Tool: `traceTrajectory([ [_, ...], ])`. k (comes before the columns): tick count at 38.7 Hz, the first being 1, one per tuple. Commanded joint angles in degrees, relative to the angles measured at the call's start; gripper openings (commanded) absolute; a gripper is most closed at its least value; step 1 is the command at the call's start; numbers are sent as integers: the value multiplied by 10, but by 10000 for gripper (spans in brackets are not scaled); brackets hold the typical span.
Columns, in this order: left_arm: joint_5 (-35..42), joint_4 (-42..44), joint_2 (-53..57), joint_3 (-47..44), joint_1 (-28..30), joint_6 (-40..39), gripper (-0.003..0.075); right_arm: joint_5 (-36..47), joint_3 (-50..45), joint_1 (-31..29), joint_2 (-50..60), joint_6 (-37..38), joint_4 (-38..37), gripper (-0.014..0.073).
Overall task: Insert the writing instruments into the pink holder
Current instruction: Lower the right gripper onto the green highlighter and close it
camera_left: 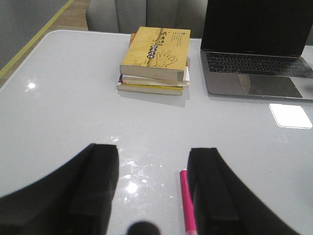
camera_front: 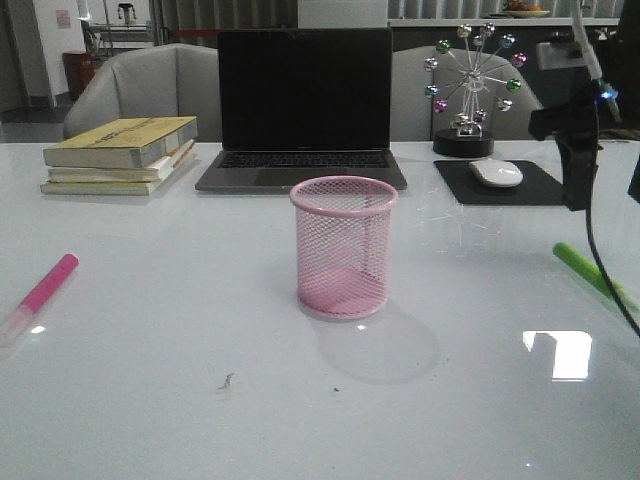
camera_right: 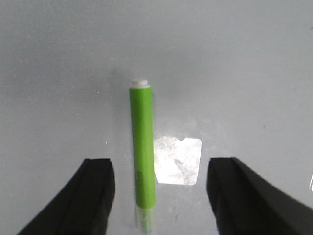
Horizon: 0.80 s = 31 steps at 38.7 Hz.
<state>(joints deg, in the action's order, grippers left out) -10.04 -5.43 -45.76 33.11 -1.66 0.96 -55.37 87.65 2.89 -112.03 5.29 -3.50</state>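
Glossy white table (camera_front: 150, 380) fills the scene, with chairs and a dim room behind. At its centre stands the pink cup (camera_front: 343, 247), a round wire-mesh cylinder with a solid rolled rim; nothing shows inside it. The pink marker (camera_front: 45, 290) lies flat at the near left, its pale cap toward the near edge. The green marker (camera_front: 590, 272) lies flat at the right, smooth and cylindrical. Left gripper (camera_left: 154, 191) hangs with its jaws apart, the pink marker well below its fingers. Right gripper (camera_right: 159, 191) is spread too, above the green marker without touching it. Stacked books (camera_front: 122, 154), a laptop (camera_front: 304, 110) and a mouse (camera_front: 495, 173) sit at the far side.
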Motion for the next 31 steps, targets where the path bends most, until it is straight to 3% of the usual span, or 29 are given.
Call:
traceTrajectory([
  [1,46,-6,2,20,-4,-5,404,10,20,0,13,-8,-1,517],
  [31,46,-6,2,20,-4,-5,404,39,20,0,-33,-8,13,517],
])
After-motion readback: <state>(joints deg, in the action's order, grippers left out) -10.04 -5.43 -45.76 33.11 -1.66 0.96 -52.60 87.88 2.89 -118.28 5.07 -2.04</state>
